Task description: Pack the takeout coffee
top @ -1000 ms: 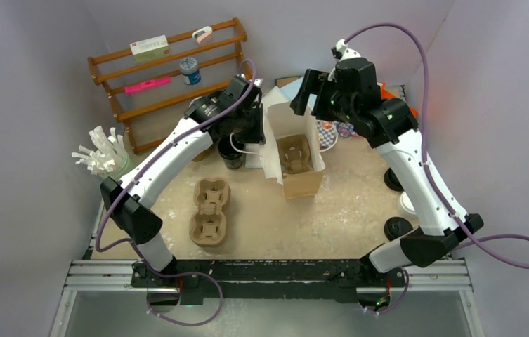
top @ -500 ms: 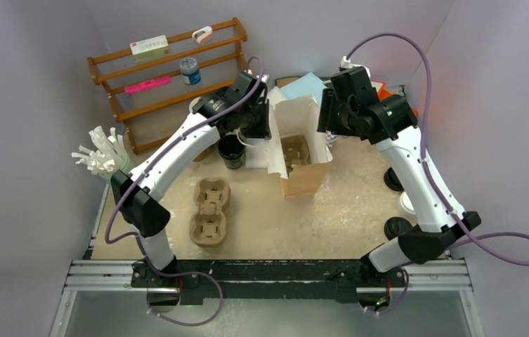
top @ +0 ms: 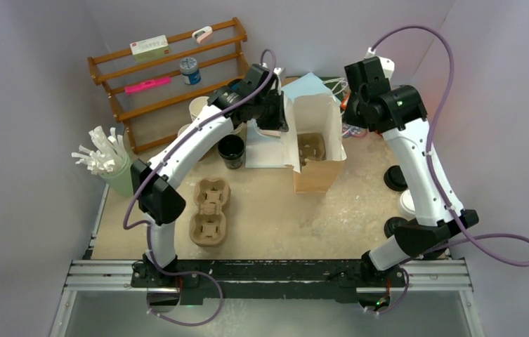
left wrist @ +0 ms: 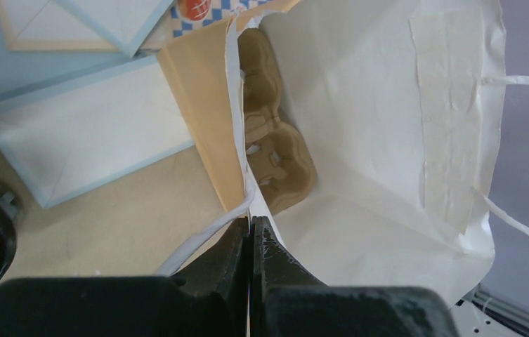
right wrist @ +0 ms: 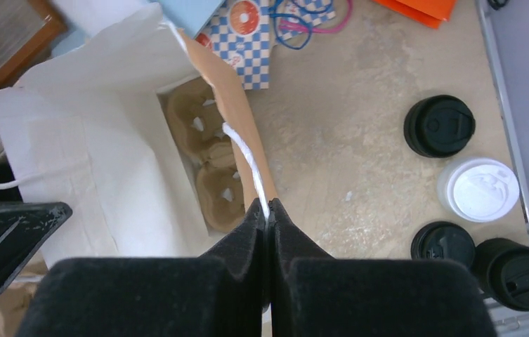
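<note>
Since a second ago the paper bag point(top: 312, 179) has slid to the right and away from me. Both arms have reached farther out with it, and the right claw point(right wrist: 267, 210) has snapped closed.

Nearest me, to the left of the bag, a loose pulp tray point(top: 209, 210) lies on the worktop point(top: 360, 210). On the bag's right, well apart from it, lie a white lid point(right wrist: 478, 189) and two black lids point(right wrist: 438, 126) (a black lidded cup point(right wrist: 514, 274) sits just beside the nearer black one). An open black cup point(top: 231, 149) stands left of the bag, near it but not touching.

The bag itself stands upright and open, white inside, with a second pulp tray point(top: 310, 147) flat on its bottom. My left claw point(left wrist: 250, 232) is clenched on the bag's left rim, where a white handle strip runs past. The right claw is clenched on the white cord handle point(right wrist: 244, 151) at the bag's right rim. A pale blue envelope point(left wrist: 86, 133) lies flat just beside the bag's left wall.

Farther left of the bag, past the left arm, two open-topped paper cups point(top: 200, 108), white inside, stand by the wooden rack point(top: 170, 70), well apart from the bag.
</note>
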You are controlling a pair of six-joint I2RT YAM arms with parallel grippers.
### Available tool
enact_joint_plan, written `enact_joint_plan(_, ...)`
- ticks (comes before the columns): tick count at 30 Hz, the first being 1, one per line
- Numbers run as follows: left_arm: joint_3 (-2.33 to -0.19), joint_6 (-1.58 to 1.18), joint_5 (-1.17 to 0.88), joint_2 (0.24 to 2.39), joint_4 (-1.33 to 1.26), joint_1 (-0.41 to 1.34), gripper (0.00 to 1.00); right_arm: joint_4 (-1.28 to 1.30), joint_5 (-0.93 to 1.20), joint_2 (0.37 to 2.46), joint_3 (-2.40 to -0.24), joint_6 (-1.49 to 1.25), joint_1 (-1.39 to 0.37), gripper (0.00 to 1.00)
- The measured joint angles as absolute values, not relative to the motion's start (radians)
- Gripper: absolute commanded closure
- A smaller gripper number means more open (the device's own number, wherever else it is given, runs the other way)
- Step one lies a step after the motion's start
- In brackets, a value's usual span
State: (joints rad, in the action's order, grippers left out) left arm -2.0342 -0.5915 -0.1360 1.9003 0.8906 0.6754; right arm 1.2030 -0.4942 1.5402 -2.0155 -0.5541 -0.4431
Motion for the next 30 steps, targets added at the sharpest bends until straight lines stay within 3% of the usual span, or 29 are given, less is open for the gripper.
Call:
enact_joint_plan(3,-2.112,-0.610,-0.155,1.964,0.876,0.675,0.99,1.195,-0.487,1.538,-2.004,-0.570,-0.384,0.99)
enact_joint_plan(4,-2.131,-0.618,-0.163,1.981,0.870,0.675,0.92,1.194,-0.483,1.537,-1.999,-0.574,-0.362,0.87)
enact_joint_plan(6,-2.155,-0.644,-0.183,2.010,0.849,0.675,0.66,1.193,-0.479,1.539,-1.996,-0.580,-0.335,0.46)
enact_joint_plan(7,-2.159,-0.652,-0.192,2.019,0.838,0.675,0.51,1.193,-0.478,1.541,-1.997,-0.583,-0.324,0.32)
enact_joint_plan(9,-2.162,-0.665,-0.207,2.032,0.825,0.675,0.34,1.203,-0.476,1.559,-2.023,-0.582,-0.310,0.23)
enact_joint_plan(13,-2.172,-0.653,-0.173,2.034,0.832,0.677,0.21,1.219,-0.461,1.630,-2.159,-0.558,-0.296,0.11)
enact_joint_plan(19,-2.185,-0.565,-0.048,1.945,0.860,0.670,0.15,1.216,-0.393,1.642,-2.285,-0.517,-0.295,0.04)
enact_joint_plan(26,-2.145,-0.446,0.050,1.693,0.843,0.661,0.14,1.201,-0.326,1.645,-2.340,-0.482,-0.295,0.16)
enact_joint_plan(30,-2.106,-0.403,0.112,1.567,0.815,0.650,0.32,1.183,-0.268,1.665,-2.383,-0.471,-0.295,0.21)
